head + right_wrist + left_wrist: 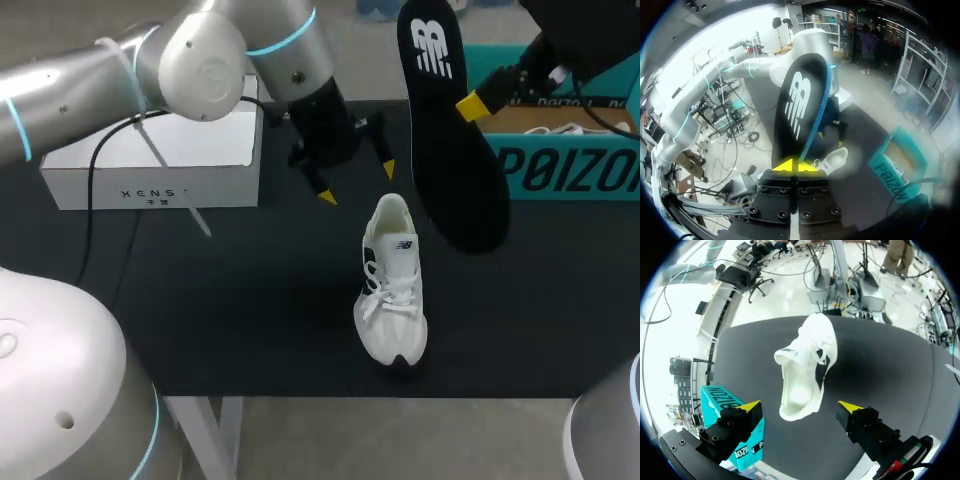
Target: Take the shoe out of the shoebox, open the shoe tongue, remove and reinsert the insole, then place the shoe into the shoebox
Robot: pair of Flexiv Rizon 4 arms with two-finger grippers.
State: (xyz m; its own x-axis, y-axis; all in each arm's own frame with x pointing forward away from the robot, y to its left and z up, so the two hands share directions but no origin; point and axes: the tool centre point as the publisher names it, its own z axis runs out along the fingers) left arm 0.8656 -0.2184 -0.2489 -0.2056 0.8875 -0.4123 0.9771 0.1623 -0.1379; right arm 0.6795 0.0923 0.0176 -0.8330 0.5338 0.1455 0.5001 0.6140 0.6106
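Observation:
A white shoe (392,285) stands on its sole on the black table (220,300), toe toward the front edge. My left gripper (358,184) hangs open just behind and above its heel, touching nothing. In the left wrist view the shoe (805,370) lies ahead of the gripper (800,407), its mouth facing the spread fingers. My right gripper (472,105) is shut on the edge of a black insole (445,130) with a white logo, held in the air right of the shoe. In the right wrist view the insole (800,110) rises from the shut gripper (794,167).
The open teal shoebox (570,150) stands at the back right, seen also as the shoebox (897,175) beside my right gripper. A closed white box (150,160) sits at the back left under my left arm. A cable hangs from that arm.

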